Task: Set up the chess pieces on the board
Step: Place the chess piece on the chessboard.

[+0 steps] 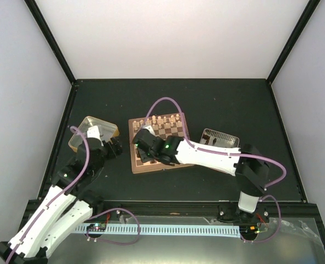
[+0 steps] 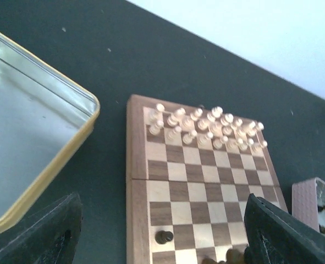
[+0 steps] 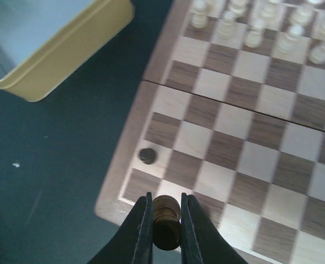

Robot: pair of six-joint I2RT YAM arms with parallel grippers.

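Note:
The board (image 1: 176, 127) lies mid-table, with cream chess pieces (image 1: 161, 120) lined along its far rows. My right gripper (image 3: 165, 212) is shut on a dark brown piece (image 3: 166, 221) and holds it above the board's (image 3: 244, 154) near-left corner. One dark pawn (image 3: 147, 156) stands on a square by the left border, just ahead of the held piece. It also shows in the left wrist view (image 2: 164, 237). My left gripper (image 2: 162, 228) is open and empty, hovering off the board's (image 2: 200, 181) left side. The cream pieces (image 2: 206, 126) fill two far rows.
A yellow-rimmed metal tin (image 1: 93, 132) stands left of the board, close to the left arm, and looks empty in the left wrist view (image 2: 30, 126). A pink-rimmed tray (image 1: 220, 138) with a few pieces sits right of the board. The right arm reaches across the board's near edge.

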